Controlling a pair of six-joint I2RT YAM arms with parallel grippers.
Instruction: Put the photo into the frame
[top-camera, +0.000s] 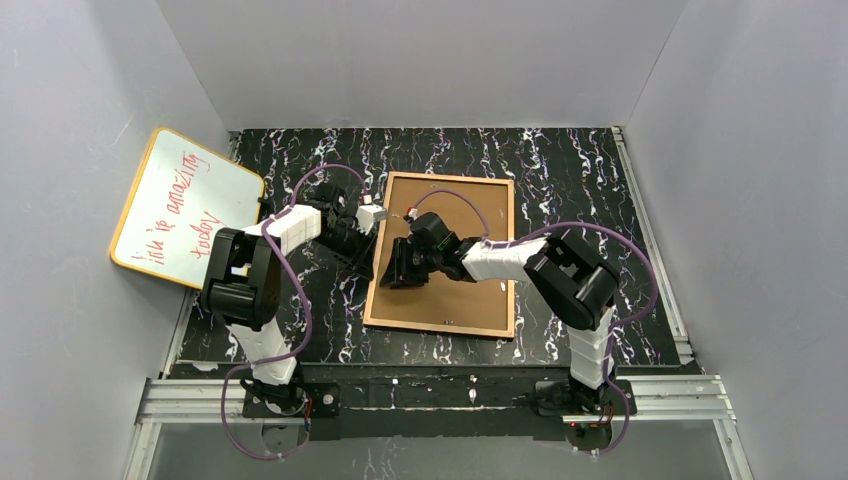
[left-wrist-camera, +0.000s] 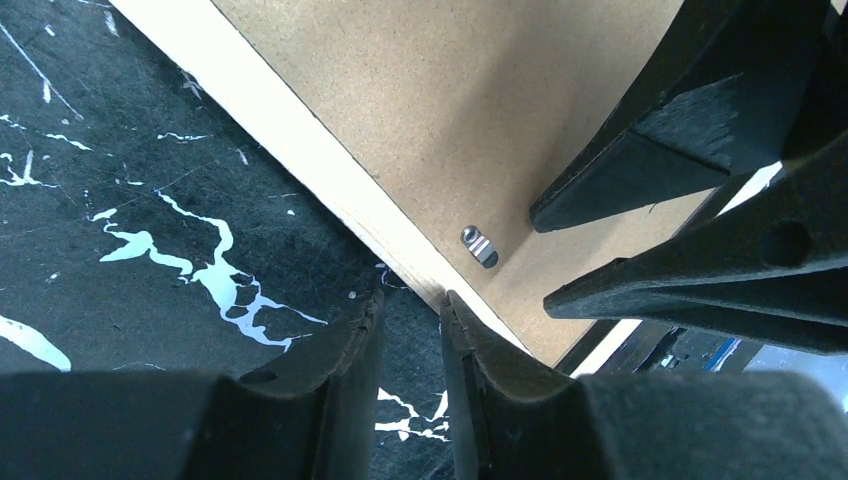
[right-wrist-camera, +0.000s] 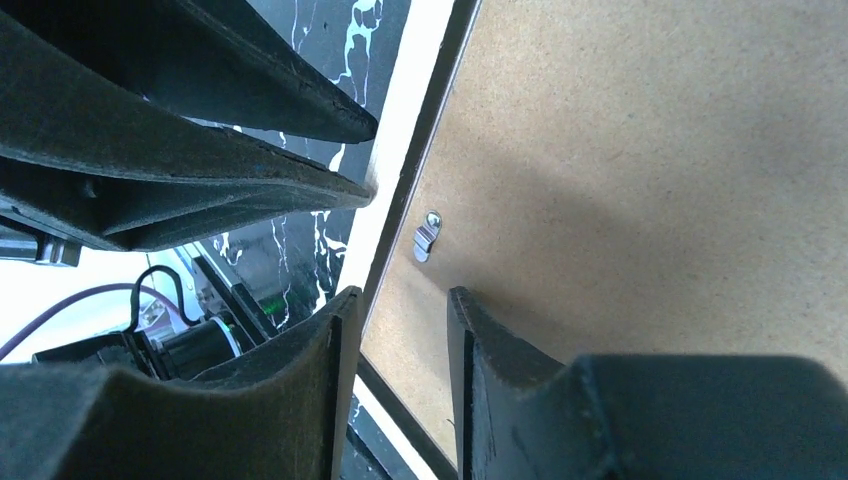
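The frame (top-camera: 450, 180) lies face down on the black marbled table, tan back up, with a brown backing board (top-camera: 460, 290) set in it. The photo does not show in any view. My left gripper (top-camera: 358, 252) hovers at the frame's left edge, its jaws a narrow gap apart and empty (left-wrist-camera: 410, 305). My right gripper (top-camera: 393, 272) is over the same edge from the board side, jaws slightly apart and empty (right-wrist-camera: 400, 295), just inside the frame's pale rail (right-wrist-camera: 400, 150). A small metal retaining clip (left-wrist-camera: 480, 245) sits on the board between both grippers and also shows in the right wrist view (right-wrist-camera: 425, 238).
A yellow-edged whiteboard (top-camera: 185, 205) with red writing leans at the left wall. Grey walls close in the table on three sides. The two grippers are very near each other at the frame's left edge; the right gripper's fingers (left-wrist-camera: 690, 160) show in the left wrist view.
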